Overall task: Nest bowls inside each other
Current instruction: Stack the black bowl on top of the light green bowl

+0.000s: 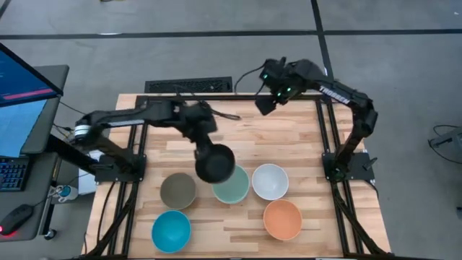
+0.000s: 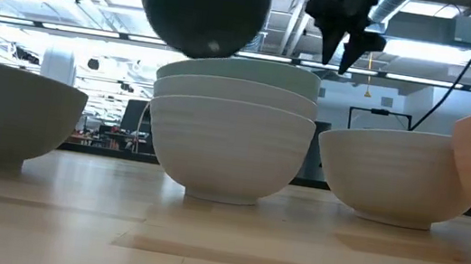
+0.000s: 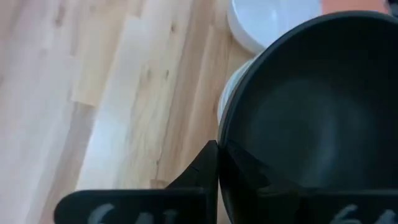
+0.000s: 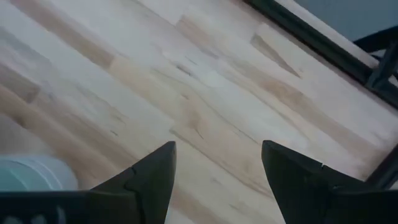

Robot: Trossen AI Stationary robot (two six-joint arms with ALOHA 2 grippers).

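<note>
My left gripper (image 1: 201, 144) is shut on the black bowl (image 1: 214, 163), which hangs in the air over the far-left edge of a stack. The black bowl (image 2: 202, 5) floats just above that stack in the low view. The stack has the mint green bowl (image 1: 232, 186) on top, nested in two white bowls (image 2: 229, 149). Standing alone on their bases are a white bowl (image 1: 270, 180), the orange bowl (image 1: 282, 219), the olive-grey bowl (image 1: 177, 191) and the turquoise bowl (image 1: 171, 230). My right gripper (image 1: 266, 101) waits open above the table's far edge. My left gripper holds the black bowl by its rim (image 3: 227, 155), on the bowl's far-left side. One finger (image 3: 199, 177) lies against the outside of the wall; the other is lost against the dark inside. The bowl is lifted clear, mouth up, above the stack.
The four loose bowls and the stack crowd the table's near half. Bare wood (image 1: 245, 130) lies between them and the far edge. A monitor and keyboard (image 1: 14, 173) stand off the table's left side. The arms' black frames (image 1: 346, 166) stand at both side edges.
</note>
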